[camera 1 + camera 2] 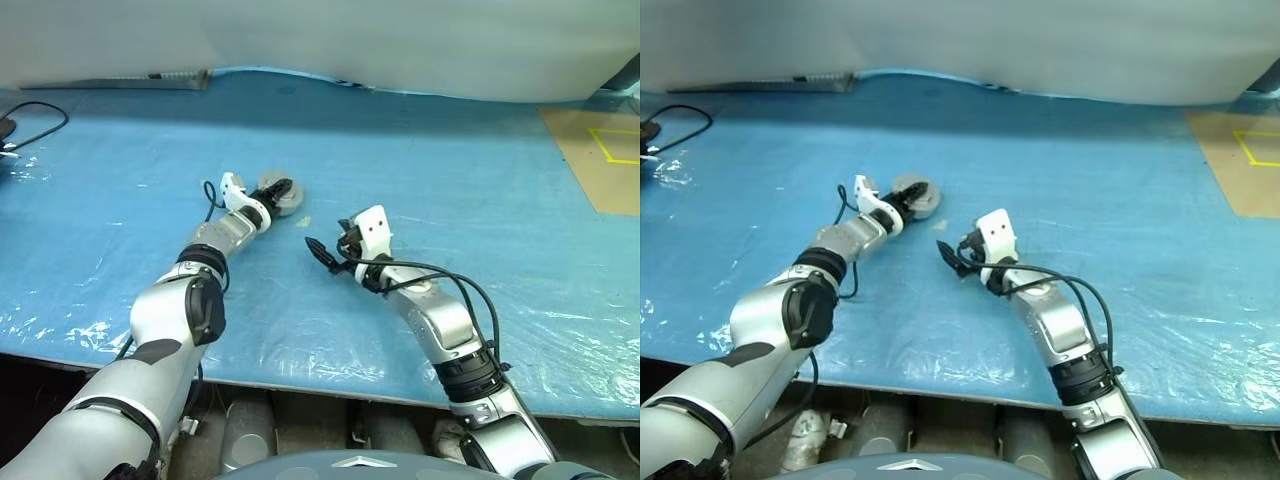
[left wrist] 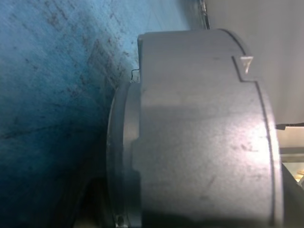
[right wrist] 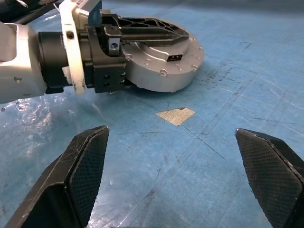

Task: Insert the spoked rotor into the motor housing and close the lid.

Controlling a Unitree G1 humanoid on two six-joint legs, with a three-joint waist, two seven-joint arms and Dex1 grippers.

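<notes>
The motor housing is a round squat grey puck with screws around its rim and a small dark socket in its side, low over the blue table. My left gripper is half open on it, one black finger lying across its top. In the left wrist view the housing's grey wall stands very close. I cannot tell the lid apart from the grey body, and the spoked rotor is hidden. My right gripper is open and empty, a short way from the housing, pointing at it.
A small tan scrap of tape lies on the table between the two grippers. A brown board with yellow tape sits at the far right. A black cable loops at the far left. A pale sheet covers the back edge.
</notes>
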